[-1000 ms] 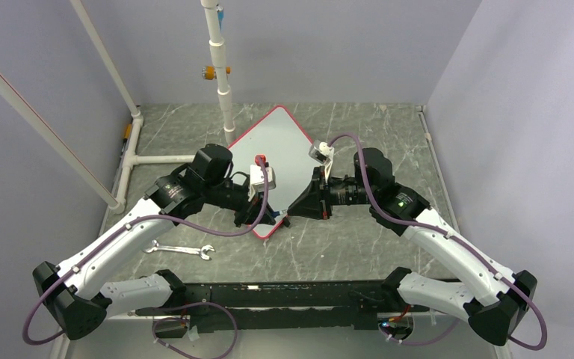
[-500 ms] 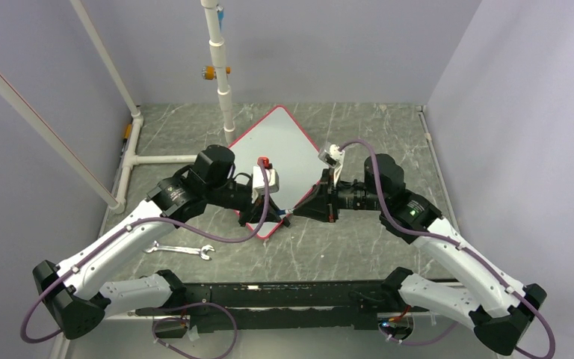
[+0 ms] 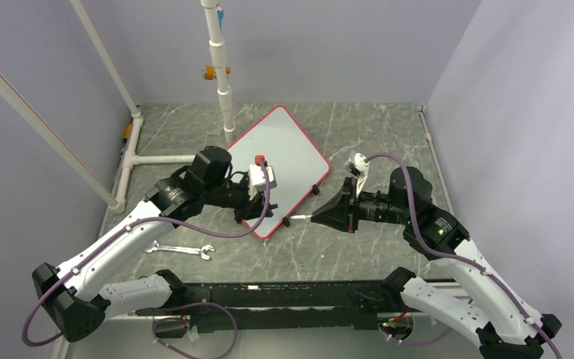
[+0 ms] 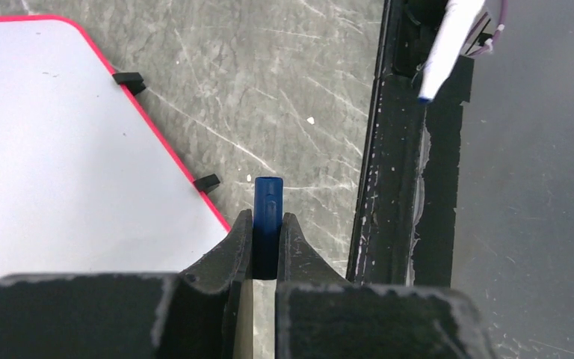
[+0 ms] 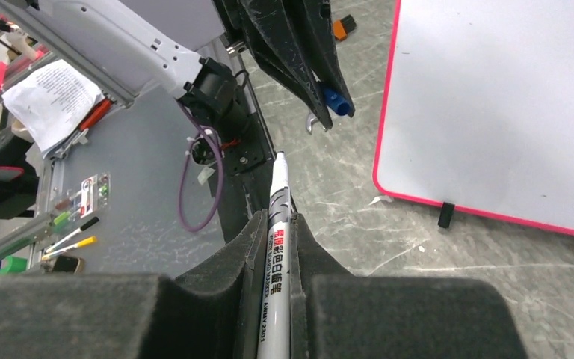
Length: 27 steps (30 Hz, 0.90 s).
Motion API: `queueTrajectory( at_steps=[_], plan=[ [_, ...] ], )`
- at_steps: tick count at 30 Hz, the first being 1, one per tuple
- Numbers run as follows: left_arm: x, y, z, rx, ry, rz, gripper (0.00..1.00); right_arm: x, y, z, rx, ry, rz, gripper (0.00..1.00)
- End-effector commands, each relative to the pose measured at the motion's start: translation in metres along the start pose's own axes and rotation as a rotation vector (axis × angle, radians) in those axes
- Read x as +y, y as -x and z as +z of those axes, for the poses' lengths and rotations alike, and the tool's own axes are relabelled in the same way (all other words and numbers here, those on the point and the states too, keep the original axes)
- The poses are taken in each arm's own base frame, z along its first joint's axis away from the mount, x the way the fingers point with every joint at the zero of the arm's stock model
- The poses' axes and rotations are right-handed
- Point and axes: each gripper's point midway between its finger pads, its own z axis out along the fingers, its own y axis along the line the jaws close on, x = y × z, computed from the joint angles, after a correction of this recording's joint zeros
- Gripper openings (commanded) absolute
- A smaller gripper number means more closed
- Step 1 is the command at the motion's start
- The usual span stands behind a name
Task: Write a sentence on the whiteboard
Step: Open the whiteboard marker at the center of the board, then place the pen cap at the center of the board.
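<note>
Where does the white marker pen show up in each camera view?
Top external: marker pen lies level, centre, beside the whiteboard near edge.
Left wrist: marker pen at top right, tip pointing down.
Right wrist: marker pen at bottom centre, pointing up.
Shared landmark: the whiteboard's red border with its black feet.

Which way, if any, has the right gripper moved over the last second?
Yes. The right gripper, shut on the marker, has pulled back rightward, away from the whiteboard's near corner and from the left gripper holding the blue cap.
</note>
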Motion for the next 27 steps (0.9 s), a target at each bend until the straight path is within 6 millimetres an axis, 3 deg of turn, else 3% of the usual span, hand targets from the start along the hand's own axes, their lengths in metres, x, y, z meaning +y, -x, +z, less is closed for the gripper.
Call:
queueTrajectory(
  at_steps=[1,8,11,14,16,23,27],
  plan=[
    [0.01,-0.003,0.001,0.021,0.049,0.001,0.0,-0.001,0.007,-0.013,-0.033,-0.068,-0.006,0.0],
    [0.022,0.0,0.013,0.052,0.104,-0.083,0.0,-0.06,0.022,-0.051,-0.162,-0.509,0.058,0.0],
    [0.02,0.004,0.03,0.038,0.11,-0.136,0.0,-0.083,0.025,-0.074,-0.214,-0.692,0.097,0.0],
    [0.011,-0.004,0.065,0.034,0.111,-0.194,0.0,-0.103,0.027,-0.102,-0.266,-0.882,0.142,0.0],
    [0.008,-0.012,0.092,0.046,0.123,-0.251,0.0,-0.106,0.028,-0.115,-0.296,-0.938,0.157,0.0],
    [0.0,-0.04,0.187,0.145,0.15,-0.404,0.0,-0.099,0.039,-0.153,-0.361,-1.046,0.17,0.0],
    [-0.001,-0.054,0.227,0.23,0.194,-0.415,0.0,-0.091,0.046,-0.163,-0.351,-1.052,0.16,0.0]
  ],
)
